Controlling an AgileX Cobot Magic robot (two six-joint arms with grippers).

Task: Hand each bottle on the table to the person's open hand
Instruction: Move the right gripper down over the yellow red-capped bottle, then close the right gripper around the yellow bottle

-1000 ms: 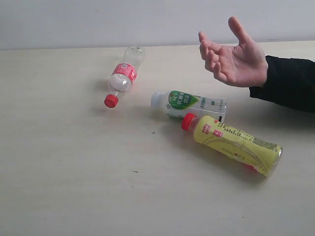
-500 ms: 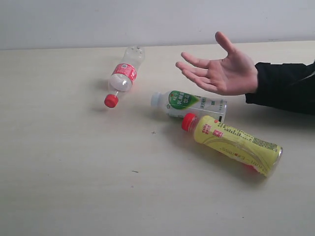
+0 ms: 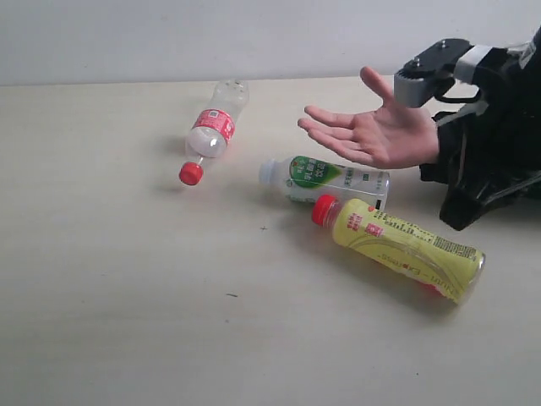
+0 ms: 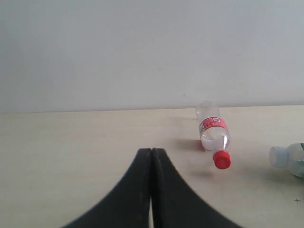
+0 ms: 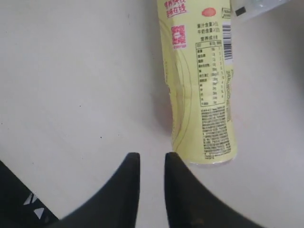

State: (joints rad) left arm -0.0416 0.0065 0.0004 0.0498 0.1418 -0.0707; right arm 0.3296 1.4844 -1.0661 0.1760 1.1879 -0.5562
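Three bottles lie on the table (image 3: pixel 118 296). The clear bottle with the red label (image 3: pixel 216 125) lies at the back left, its red cap towards the front, and shows again in the left wrist view (image 4: pixel 213 135). The white-green bottle (image 3: pixel 328 179) touches the yellow bottle (image 3: pixel 406 244) with its red cap. The butterfly-label bottle is out of view. The person's open hand (image 3: pixel 372 137) hovers palm up above the white-green bottle. My right gripper (image 5: pixel 152 156) stands slightly open and empty, just off the yellow bottle's base (image 5: pixel 202 109). My left gripper (image 4: pixel 151 152) is shut and empty.
The black right arm (image 3: pixel 486 135) reaches in from the right edge, close in front of the person's wrist and black sleeve. A pale wall (image 3: pixel 169 38) runs along the table's far edge. The white-green bottle's cap end (image 4: pixel 285 159) shows at the edge of the left wrist view.
The hand has moved left, lowered and opened palm up. My right arm has come into the exterior view from the right. The bottles have not moved.
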